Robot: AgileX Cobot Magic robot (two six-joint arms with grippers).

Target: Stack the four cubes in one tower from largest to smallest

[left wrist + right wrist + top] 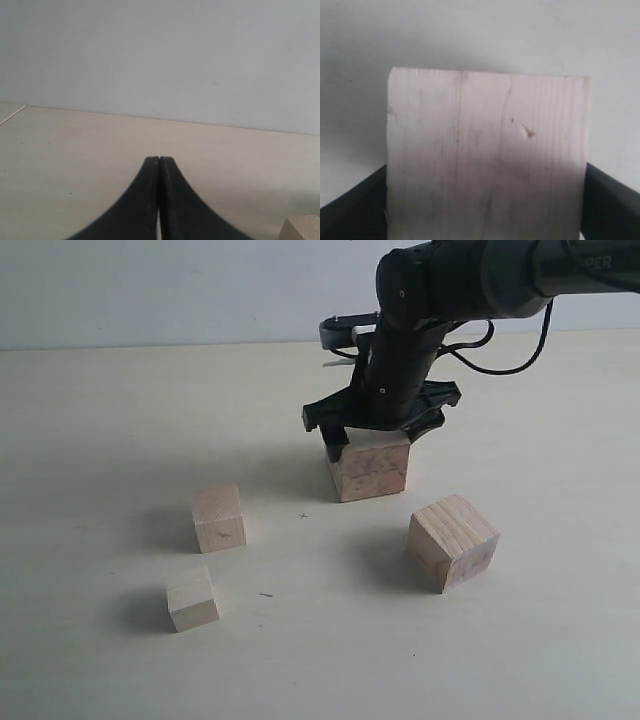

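Observation:
The largest cube [370, 466], with mottled grain, rests on the table near the middle. My right gripper [372, 435] comes down over its top, one finger against each side. In the right wrist view the cube [487, 155] fills the space between the black fingers [355, 210], which press on both of its sides. The second cube [452, 540], with striped end grain, sits to the right and nearer. Two small pale cubes [218, 517] [192, 597] lie apart at the left. My left gripper [159, 159] is shut on nothing above bare table; it is outside the exterior view.
The pale tabletop [100, 420] runs back to a white wall [150, 290]. A corner of a wooden cube [301, 229] shows at the edge of the left wrist view. The right arm and its cable [520, 350] reach in from the upper right.

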